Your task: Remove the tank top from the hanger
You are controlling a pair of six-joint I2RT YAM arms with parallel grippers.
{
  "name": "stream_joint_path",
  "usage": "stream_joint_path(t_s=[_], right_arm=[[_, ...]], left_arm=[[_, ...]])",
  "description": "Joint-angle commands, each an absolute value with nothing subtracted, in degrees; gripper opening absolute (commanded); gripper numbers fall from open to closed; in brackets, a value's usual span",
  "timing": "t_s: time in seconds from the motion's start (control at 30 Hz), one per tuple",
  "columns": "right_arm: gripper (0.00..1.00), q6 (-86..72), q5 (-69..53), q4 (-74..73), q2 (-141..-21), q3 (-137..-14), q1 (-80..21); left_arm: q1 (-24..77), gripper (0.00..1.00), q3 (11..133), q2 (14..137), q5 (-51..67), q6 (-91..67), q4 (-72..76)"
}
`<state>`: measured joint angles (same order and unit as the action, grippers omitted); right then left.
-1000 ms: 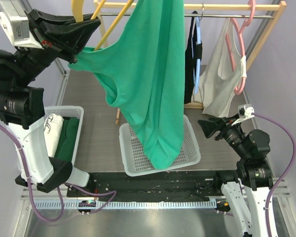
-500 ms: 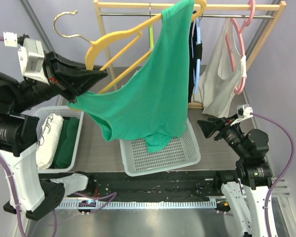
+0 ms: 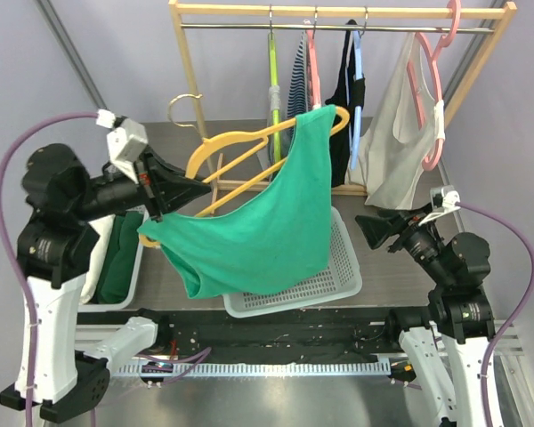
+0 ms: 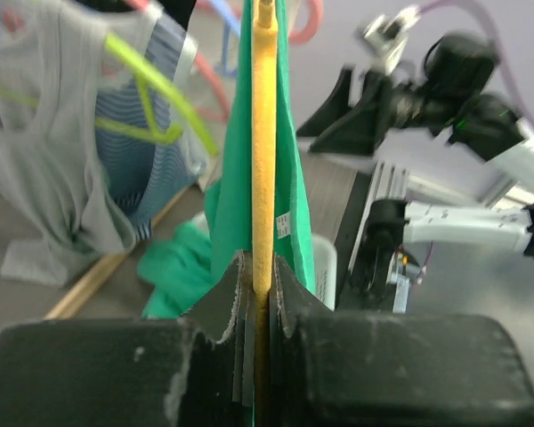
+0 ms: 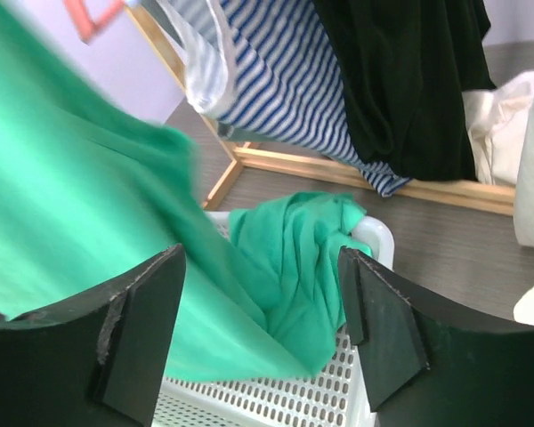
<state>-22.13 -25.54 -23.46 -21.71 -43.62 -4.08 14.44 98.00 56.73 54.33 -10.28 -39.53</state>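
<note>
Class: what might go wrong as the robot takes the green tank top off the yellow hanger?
The left gripper seems to pinch only the yellow hanger, but pulling the green tank top may stretch it. The hanger's raised end is close to the black garment on the rail and might snag it. The open right gripper could catch the white basket instead.

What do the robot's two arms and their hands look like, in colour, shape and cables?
The left arm and right arm have white lower links and black joint housings. A purple cable loops along each. The left hand and right hand each have two black, wedge-shaped fingers; a white camera housing sits behind the left hand's.
</note>
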Motion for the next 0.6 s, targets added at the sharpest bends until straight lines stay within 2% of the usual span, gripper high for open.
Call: stream_joint_path(t_s=[0.0,0.33,0.57], right_arm=[[0.79,-22.31,-28.03,-19.44,-23.46,-49.21,-4.48],[0.82,-29.00,-35.24,-6.86,-29.35,-51.33,-4.39],[0.80,-30.41,-40.34,-3.60,-30.85,-49.84,-4.48]], left_arm=[[14.33,0.00,94.23,56.43,52.03,-2.12,-43.76],[21.79,0.01,93.25,59.15,50.98,10.80,-58.44],[25.22,0.02,93.25,60.90,49.48,12.22,-59.42]])
